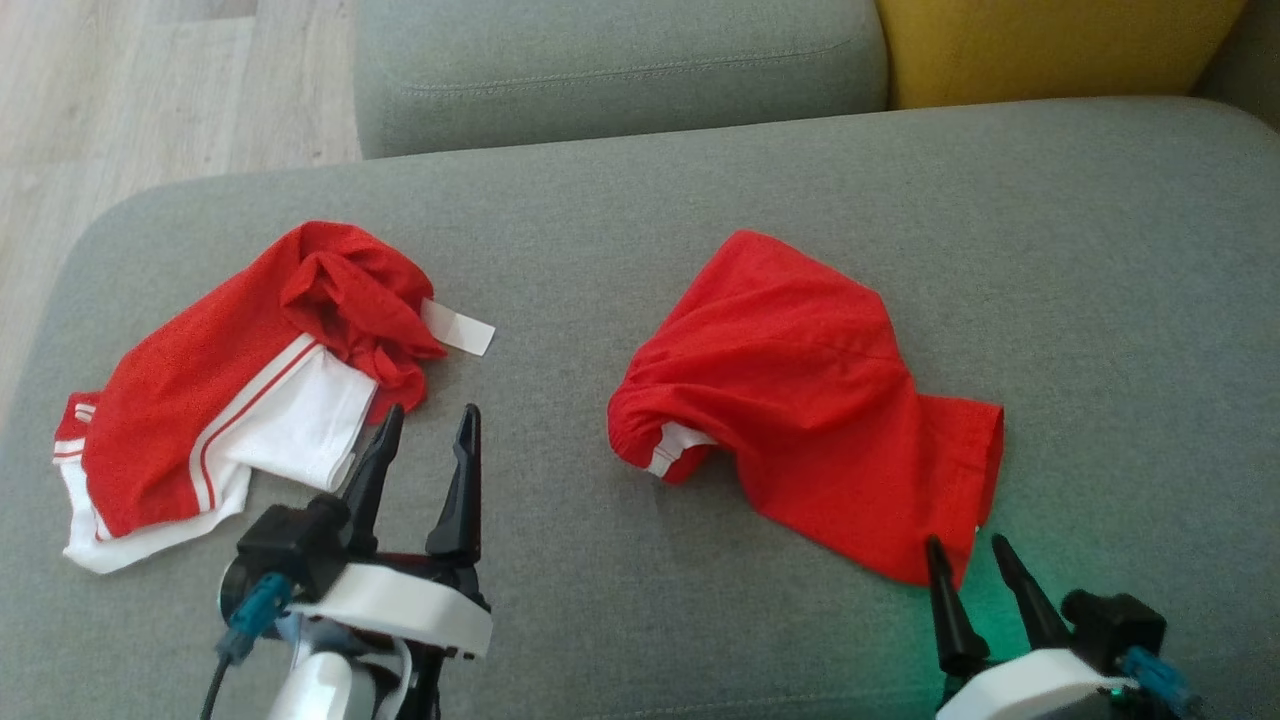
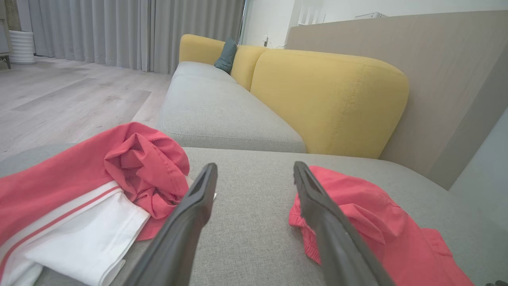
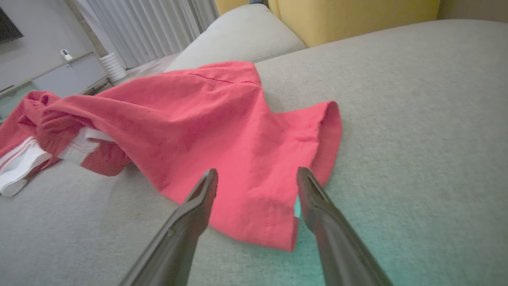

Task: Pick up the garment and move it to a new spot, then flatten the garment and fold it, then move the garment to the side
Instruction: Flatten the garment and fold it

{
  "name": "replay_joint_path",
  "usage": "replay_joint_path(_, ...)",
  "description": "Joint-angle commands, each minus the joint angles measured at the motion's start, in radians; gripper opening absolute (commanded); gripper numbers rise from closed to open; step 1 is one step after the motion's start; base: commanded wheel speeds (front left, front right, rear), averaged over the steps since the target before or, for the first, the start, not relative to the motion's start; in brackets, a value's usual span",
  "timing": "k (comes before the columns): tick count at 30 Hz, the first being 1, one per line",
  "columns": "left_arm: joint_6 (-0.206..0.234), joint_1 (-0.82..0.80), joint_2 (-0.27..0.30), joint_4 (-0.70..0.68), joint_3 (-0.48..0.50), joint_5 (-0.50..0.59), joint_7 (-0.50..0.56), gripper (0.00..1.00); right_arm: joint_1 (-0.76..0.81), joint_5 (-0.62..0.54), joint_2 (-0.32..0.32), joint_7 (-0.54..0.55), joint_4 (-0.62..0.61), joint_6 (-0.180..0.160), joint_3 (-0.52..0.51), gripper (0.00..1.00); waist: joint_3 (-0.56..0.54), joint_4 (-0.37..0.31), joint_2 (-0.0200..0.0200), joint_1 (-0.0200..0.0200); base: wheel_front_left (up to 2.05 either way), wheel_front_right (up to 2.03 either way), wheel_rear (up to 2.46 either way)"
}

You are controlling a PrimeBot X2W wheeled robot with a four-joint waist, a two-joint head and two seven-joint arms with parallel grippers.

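Note:
Two crumpled garments lie on the grey cushion point(image 1: 640, 220). A red garment with a bit of white trim point(image 1: 800, 400) sits right of centre, also seen in the right wrist view point(image 3: 206, 119) and the left wrist view point(image 2: 381, 226). A red-and-white striped garment point(image 1: 230, 400) lies bunched at the left, with a white label sticking out point(image 2: 79, 186). My right gripper point(image 1: 965, 545) stands open just above the red garment's near hem, its fingers astride that edge point(image 3: 257, 171). My left gripper point(image 1: 432, 415) is open beside the striped garment's right edge and holds nothing point(image 2: 256, 167).
A second grey seat cushion point(image 1: 620, 70) and a yellow backrest point(image 1: 1050, 45) lie behind. Wooden floor point(image 1: 130, 90) runs beyond the cushion's left edge. Bare grey fabric stretches between the two garments and to the far right.

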Motion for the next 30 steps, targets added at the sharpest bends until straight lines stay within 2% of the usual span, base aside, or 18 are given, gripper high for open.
replay_joint_path(1,-0.006,-0.039,-0.001,-0.025,0.027,0.008,-0.012,1.0,-0.045,0.008,-0.005,-0.012,-0.01,-0.001,0.011,1.0,0.002,0.002,0.0,0.0,0.0,0.0,0.0)
replay_joint_path(5,-0.008,-0.037,-0.001,-0.018,0.025,0.012,-0.012,1.0,-0.064,0.04,-0.005,-0.01,0.036,-0.001,-0.003,1.0,0.008,0.008,0.0,0.0,0.0,0.0,0.0)
replay_joint_path(18,-0.015,-0.059,-0.001,-0.004,0.029,0.018,-0.012,1.0,-0.13,0.128,-0.005,-0.013,0.11,-0.001,0.06,1.0,0.042,0.022,0.0,0.0,0.0,0.0,0.0)
replay_joint_path(19,-0.015,-0.06,-0.001,-0.003,0.03,0.018,-0.012,1.0,-0.134,0.124,-0.005,-0.014,0.117,-0.001,0.051,0.87,0.043,0.023,0.0,0.0,0.0,0.0,0.0)
replay_joint_path(20,-0.015,-0.06,-0.001,-0.002,0.031,0.019,-0.012,1.0,-0.137,0.119,-0.005,-0.015,0.125,-0.001,0.034,0.85,0.044,0.023,0.0,0.0,0.0,0.0,0.0)
replay_joint_path(21,-0.015,-0.061,-0.001,-0.002,0.032,0.019,-0.012,1.0,-0.14,0.116,-0.005,-0.016,0.133,-0.001,0.023,0.88,0.045,0.024,0.0,0.0,0.0,0.0,0.0)
replay_joint_path(22,-0.015,-0.062,-0.001,-0.001,0.034,0.02,-0.012,1.0,-0.142,0.111,-0.005,-0.017,0.14,-0.001,0.018,1.0,0.046,0.024,0.0,0.0,0.0,0.0,0.0)
replay_joint_path(30,-0.015,-0.062,-0.001,0.003,0.038,0.02,-0.012,1.0,-0.149,0.12,-0.005,-0.021,0.158,-0.001,0.022,1.0,0.048,0.02,0.0,0.0,0.0,0.0,0.0)
